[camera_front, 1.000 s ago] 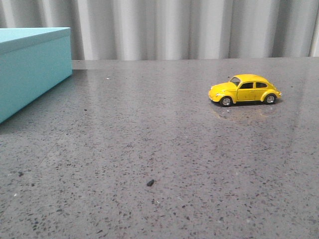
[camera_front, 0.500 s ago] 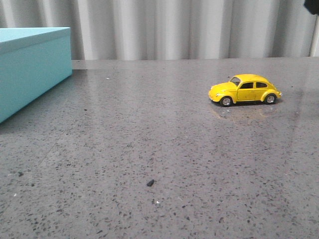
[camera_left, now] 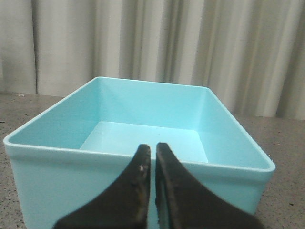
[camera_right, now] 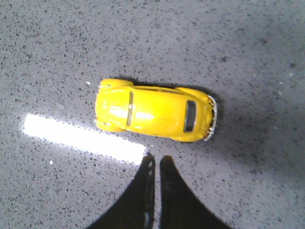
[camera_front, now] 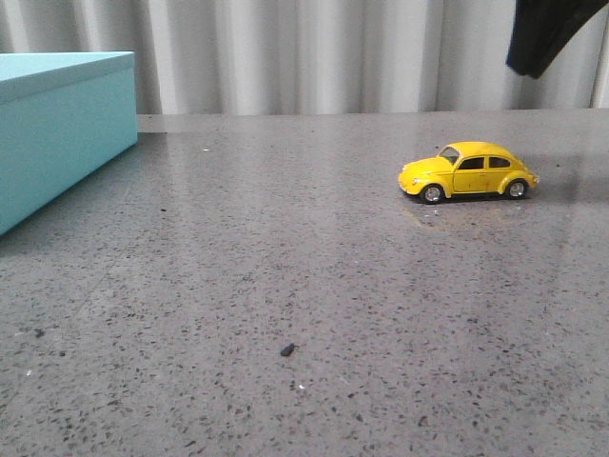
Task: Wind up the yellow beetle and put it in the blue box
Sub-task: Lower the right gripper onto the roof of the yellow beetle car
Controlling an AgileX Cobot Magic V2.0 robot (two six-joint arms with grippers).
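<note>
Jaws on both arms are pressed together, nothing pinched. The right gripper (camera_right: 153, 164) is held directly above the beetle (camera_front: 466, 171), presumably so a descent onto the car can follow once the jaws are spread. The beetle is seen standing on its wheels on the desk (camera_front: 285, 286), right side, bright yellow, dark windows, silver hubs, nose toward the box (camera_front: 57, 124). The left gripper (camera_left: 152, 155) is parked just before the box, which is open and empty, well apart from the car.
</note>
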